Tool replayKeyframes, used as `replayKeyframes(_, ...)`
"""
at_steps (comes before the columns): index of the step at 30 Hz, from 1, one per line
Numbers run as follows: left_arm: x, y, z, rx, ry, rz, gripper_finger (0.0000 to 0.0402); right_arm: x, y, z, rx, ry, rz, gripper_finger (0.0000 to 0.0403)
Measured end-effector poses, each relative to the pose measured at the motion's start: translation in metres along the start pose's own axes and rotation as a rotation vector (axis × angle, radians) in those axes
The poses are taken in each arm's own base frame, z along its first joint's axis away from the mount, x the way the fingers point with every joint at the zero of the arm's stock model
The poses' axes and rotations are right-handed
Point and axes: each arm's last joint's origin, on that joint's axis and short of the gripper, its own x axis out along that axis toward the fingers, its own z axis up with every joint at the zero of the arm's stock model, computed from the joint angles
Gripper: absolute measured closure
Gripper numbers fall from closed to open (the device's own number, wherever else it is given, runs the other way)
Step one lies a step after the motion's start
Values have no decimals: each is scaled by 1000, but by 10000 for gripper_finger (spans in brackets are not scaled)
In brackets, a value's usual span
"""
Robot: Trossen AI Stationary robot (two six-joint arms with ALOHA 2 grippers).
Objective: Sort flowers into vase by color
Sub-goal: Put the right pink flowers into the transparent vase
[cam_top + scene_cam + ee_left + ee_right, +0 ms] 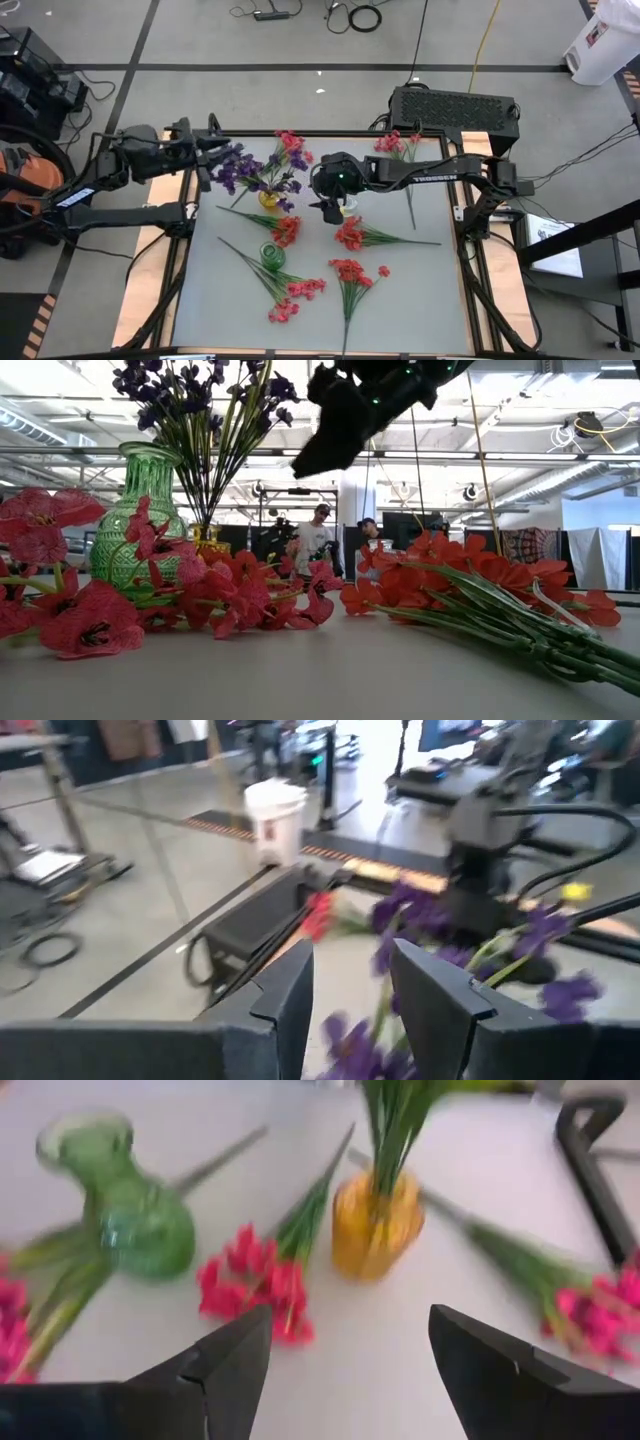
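Holding purple flowers [252, 170]: yellow vase [268, 199]

Industrial lab hall: exposed ceiling trusses [520, 460], taped concrete floor [300, 45]

Purple flowers [440, 935] blurred in the left wrist view, green vase [130, 1205] smeared in the right's.
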Motion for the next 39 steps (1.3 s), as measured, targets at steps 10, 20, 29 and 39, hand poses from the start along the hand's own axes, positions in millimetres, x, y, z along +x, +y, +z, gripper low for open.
replayKeyframes(10, -27, 6, -12, -16, 46, 88, 260, -40, 2, -8, 43, 199, -84, 140)
replayKeyframes(20, -64, 14, -33, -67, 94, 197, 260, -105, 7, -5, 106, 240, -155, 140)
replayKeyframes(29, -67, 13, -77, -205, 118, 94, 260, -173, 15, -13, 106, 184, -162, 140)
replayKeyframes(39, -57, 13, -111, -322, 92, 72, 260, -232, 31, -78, 183, -60, -228, 140)
